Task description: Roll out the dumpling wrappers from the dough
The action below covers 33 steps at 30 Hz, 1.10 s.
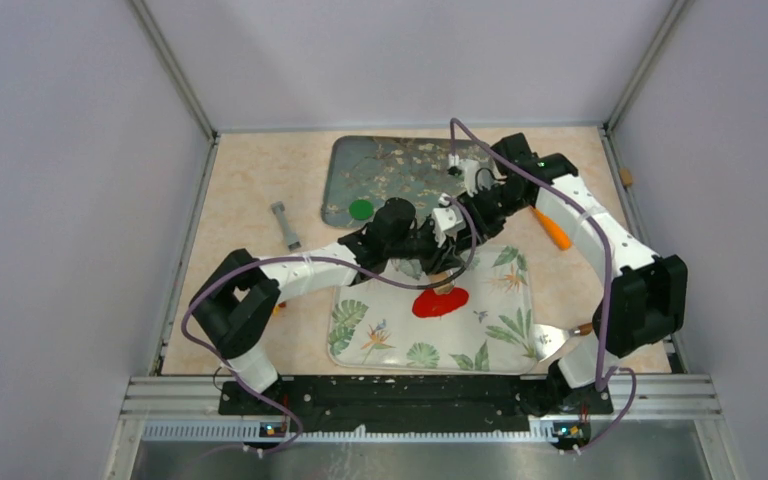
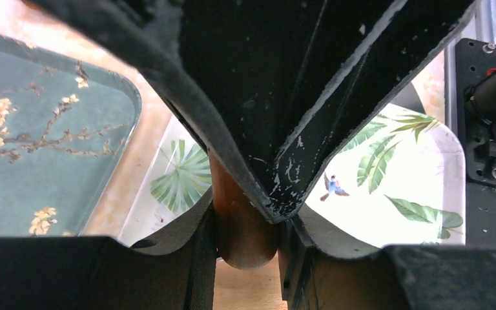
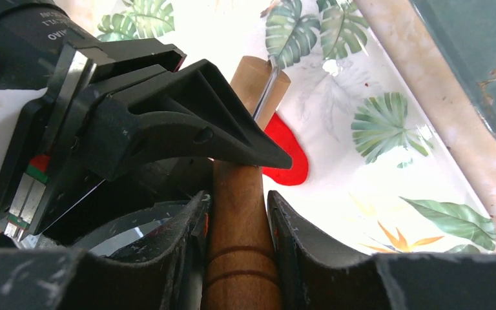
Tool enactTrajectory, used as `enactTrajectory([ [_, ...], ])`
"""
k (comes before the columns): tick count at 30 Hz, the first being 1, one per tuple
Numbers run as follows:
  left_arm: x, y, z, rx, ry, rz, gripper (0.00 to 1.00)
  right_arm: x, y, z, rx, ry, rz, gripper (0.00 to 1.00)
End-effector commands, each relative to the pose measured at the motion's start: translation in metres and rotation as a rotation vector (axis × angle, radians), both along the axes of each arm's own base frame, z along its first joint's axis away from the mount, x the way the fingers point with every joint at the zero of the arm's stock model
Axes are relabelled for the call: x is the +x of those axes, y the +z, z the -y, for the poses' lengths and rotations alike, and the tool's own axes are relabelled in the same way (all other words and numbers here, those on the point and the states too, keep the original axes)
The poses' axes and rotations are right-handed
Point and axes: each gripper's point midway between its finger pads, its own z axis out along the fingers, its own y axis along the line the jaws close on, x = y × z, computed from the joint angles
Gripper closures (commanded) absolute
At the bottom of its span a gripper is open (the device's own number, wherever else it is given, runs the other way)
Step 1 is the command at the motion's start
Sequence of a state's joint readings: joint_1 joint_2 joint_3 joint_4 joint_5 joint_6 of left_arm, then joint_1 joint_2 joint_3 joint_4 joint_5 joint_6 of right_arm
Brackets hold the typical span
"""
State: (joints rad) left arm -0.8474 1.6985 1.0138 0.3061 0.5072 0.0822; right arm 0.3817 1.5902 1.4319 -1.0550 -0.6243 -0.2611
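On the leaf-print tray (image 1: 500, 345) nearest the bases lay the flattened red dough (image 1: 440, 301). Above it, the wooden rolling pin (image 3: 258, 74) was clamped by both tools: the right gripper (image 3: 237, 219) closed round its handle, the left gripper (image 2: 242, 236) shut on it further along. The pin's end seemed to touch the dough. Farther back, the green wrapper (image 1: 361, 209) sat on the teal tray (image 1: 400, 160).

Robot lab cell, plain grey walls (image 1: 50, 200), aluminium framing (image 1: 173, 68), slotted mounting rail (image 1: 660, 392)
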Motion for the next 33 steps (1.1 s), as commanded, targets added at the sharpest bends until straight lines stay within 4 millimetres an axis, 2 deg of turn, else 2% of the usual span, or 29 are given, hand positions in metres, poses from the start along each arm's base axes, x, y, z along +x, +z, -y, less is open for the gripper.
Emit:
enactTrajectory([
  [1, -0.009, 0.040, 0.009, -0.059, -0.034, 0.002, 1.00, -0.008, 0.026, -0.008, 0.060, 0.031, 0.051, 1.00],
  [6, -0.021, 0.004, -0.006, -0.004, -0.036, -0.031, 1.00, -0.016, -0.002, -0.009, 0.048, 0.058, 0.005, 1.00],
  [15, -0.032, -0.056, -0.028, 0.087, -0.036, -0.038, 1.00, -0.036, -0.049, -0.021, 0.021, 0.185, 0.029, 1.00],
  [19, -0.042, -0.088, -0.048, 0.159, -0.029, -0.042, 1.00, -0.051, -0.079, -0.030, -0.022, 0.234, 0.041, 1.00],
  [24, -0.046, -0.110, -0.071, 0.225, 0.020, -0.065, 1.00, -0.049, -0.103, -0.044, -0.031, 0.239, 0.061, 1.00],
  [27, -0.038, -0.100, -0.078, 0.215, 0.062, -0.086, 1.00, -0.041, -0.096, -0.061, 0.015, 0.234, 0.052, 1.00],
  [30, -0.025, -0.053, -0.079, 0.152, 0.099, -0.038, 1.00, -0.031, -0.058, -0.081, 0.094, 0.241, 0.059, 1.00],
  [33, -0.025, -0.007, -0.069, 0.054, 0.061, 0.030, 1.00, -0.022, -0.018, -0.088, 0.128, 0.247, 0.101, 1.00],
])
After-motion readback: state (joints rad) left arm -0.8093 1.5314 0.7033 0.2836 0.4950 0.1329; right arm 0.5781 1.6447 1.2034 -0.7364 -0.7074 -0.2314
